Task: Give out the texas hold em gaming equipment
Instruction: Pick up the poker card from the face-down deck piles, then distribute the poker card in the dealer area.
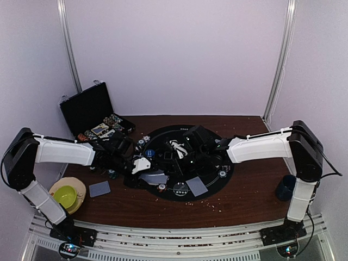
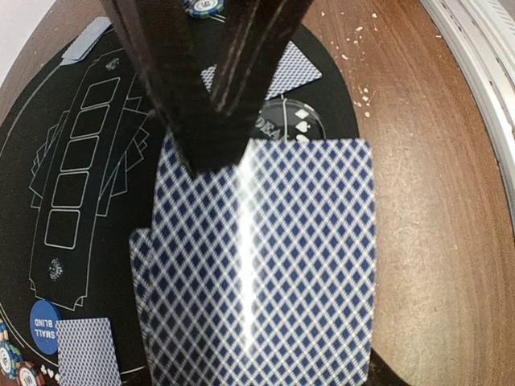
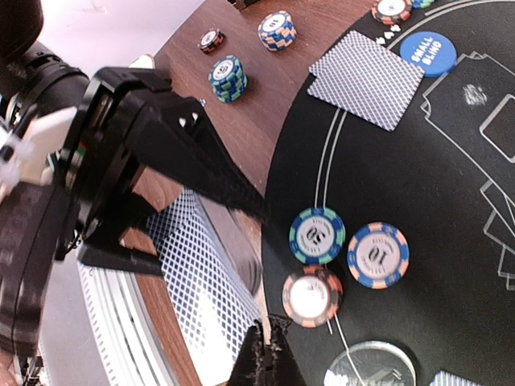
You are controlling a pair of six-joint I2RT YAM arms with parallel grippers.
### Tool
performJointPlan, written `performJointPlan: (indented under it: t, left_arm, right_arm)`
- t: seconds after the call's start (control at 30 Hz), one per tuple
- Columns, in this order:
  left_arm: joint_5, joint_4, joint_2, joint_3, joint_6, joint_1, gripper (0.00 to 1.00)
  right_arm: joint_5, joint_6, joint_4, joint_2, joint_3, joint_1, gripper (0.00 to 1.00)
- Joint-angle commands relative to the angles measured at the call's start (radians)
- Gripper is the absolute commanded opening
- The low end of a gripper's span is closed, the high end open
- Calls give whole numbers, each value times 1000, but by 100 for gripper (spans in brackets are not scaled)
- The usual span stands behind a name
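My left gripper [image 1: 145, 169] is shut on a deck of blue-diamond-backed playing cards [image 2: 265, 265], and the deck hides its fingertips in the left wrist view. My right gripper [image 3: 271, 338] is shut on the edge of the top card [image 3: 201, 281]; its black fingers [image 2: 211, 121] come down onto the deck's far end. Three loose chips lie on the black mat [image 1: 217, 179] beside the deck: a green-blue one [image 3: 317, 236], a blue-orange one [image 3: 377, 255] and a black-orange one [image 3: 311, 296]. A blue small-blind disc [image 3: 428, 53] and a dealt card [image 3: 366, 79] lie farther off.
Chip stacks [image 3: 228, 77] stand on the wood beside the mat. A dealer disc [image 2: 294, 125] sits past the deck. The open black case [image 1: 89, 109] is at the back left, a yellow-green bowl [image 1: 66, 194] at the front left and a dark blue mug [image 1: 285, 187] at the right.
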Motion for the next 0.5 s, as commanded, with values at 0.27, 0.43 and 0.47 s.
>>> performJointPlan:
  t: [0.27, 0.43, 0.47]
  left_arm:
    - [27, 27, 2, 13, 4, -4, 52]
    - [17, 31, 4, 14, -2, -3, 52]
    - [15, 32, 5, 14, -3, -3, 52]
  right_arm:
    - [134, 69, 51, -281, -254, -39, 0]
    - [293, 169, 118, -446, -403, -40, 0]
    - [331, 197, 149, -480, -446, -41, 0]
